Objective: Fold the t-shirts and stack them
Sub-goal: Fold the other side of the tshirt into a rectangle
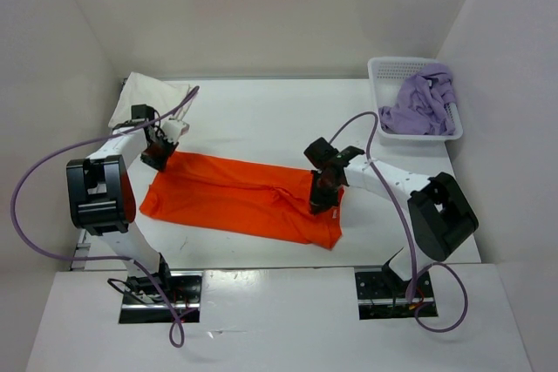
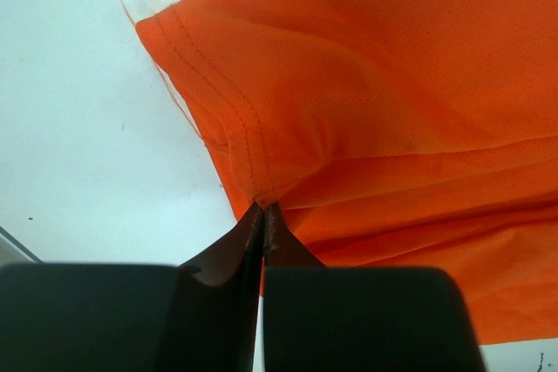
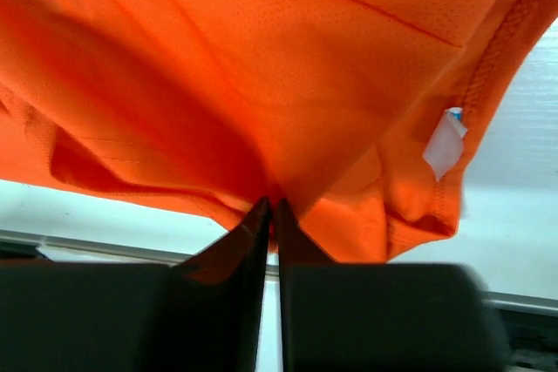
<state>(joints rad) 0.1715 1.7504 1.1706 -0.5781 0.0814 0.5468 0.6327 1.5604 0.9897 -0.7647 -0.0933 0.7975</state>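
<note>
The orange t-shirt (image 1: 240, 198) lies spread as a long band across the middle of the table. My left gripper (image 1: 159, 156) is shut on its far left corner; the left wrist view shows the hemmed cloth (image 2: 349, 84) pinched between the tips (image 2: 264, 211). My right gripper (image 1: 324, 199) is shut on the shirt's right end; the right wrist view shows the cloth (image 3: 244, 84) bunched in the tips (image 3: 270, 206), a white label (image 3: 445, 145) beside it. The cream-white t-shirt (image 1: 144, 98) lies folded at the far left. The lavender t-shirt (image 1: 421, 106) is crumpled in the basket.
The white perforated basket (image 1: 384, 67) stands at the far right corner. White walls close in the table on the left, back and right. Purple cables loop off both arms over the table.
</note>
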